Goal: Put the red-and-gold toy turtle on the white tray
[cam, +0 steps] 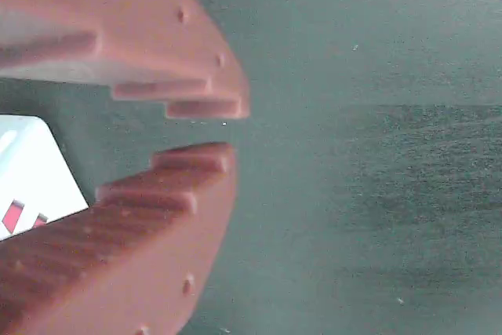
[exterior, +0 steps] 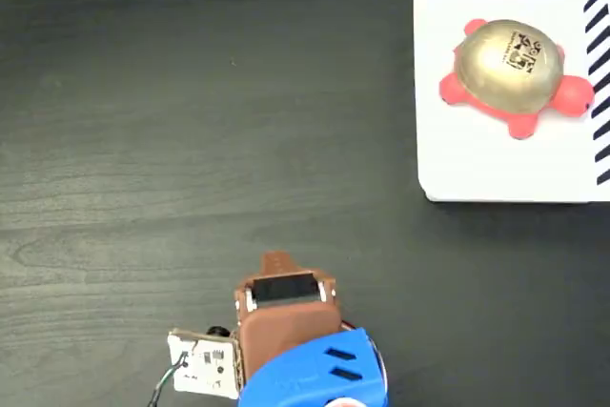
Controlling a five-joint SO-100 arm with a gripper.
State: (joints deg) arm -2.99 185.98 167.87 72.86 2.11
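The red-and-gold toy turtle (exterior: 507,69) lies on the white tray (exterior: 496,173) at the top right of the fixed view, gold shell up and coral-red head pointing right. My gripper (exterior: 276,260) is folded back over the arm's base at the bottom centre, far from the tray. The wrist view shows its brown fingers (cam: 188,194) drawn nearly together around the gripper gap (cam: 231,129), leaving only a thin slit. Nothing sits between them, and only dark table shows behind. Turtle and tray are out of the wrist view.
The blue arm base (exterior: 315,374) and a small white circuit board (exterior: 203,364) sit at the bottom edge of the dark wood-grain table (exterior: 191,121). A white block with red marks (cam: 31,178) shows at the left of the wrist view.
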